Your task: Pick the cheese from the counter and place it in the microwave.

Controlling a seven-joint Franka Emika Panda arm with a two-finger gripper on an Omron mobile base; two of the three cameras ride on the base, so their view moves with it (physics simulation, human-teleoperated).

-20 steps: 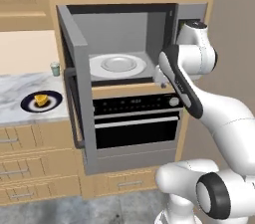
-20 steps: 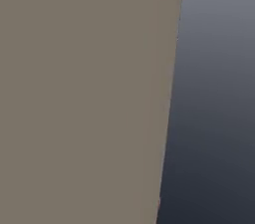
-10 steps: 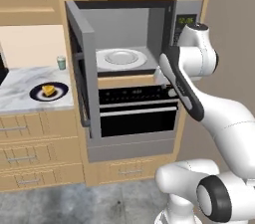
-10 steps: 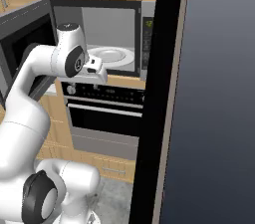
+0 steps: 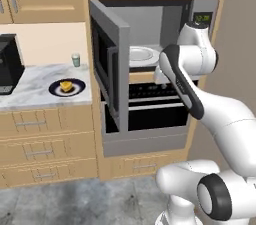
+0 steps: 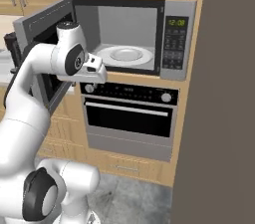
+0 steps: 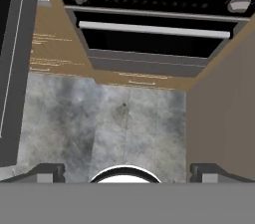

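Microwave [image 6: 129, 36] stands open, a small plate on the turntable. Left base view alone shows the marble surface [image 5: 30, 86] with the cheese [image 5: 65, 86] on a dark-blue plate [image 5: 56, 90], well apart from the arm. Right base view shows the keypad; hand view looks down at the oven [image 7: 149, 14] and floor — jaws set wide apart, empty. Cheese looks light, firm, slightly soft: pinch its flat flanks.

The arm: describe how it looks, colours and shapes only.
The arm is glossy white, built of thick rounded segments. Dark grey to black bands and round caps mark the joints, as on the elbow and the base. No cables or lettering can be made out. The end effector has two small dark grey finger tips.
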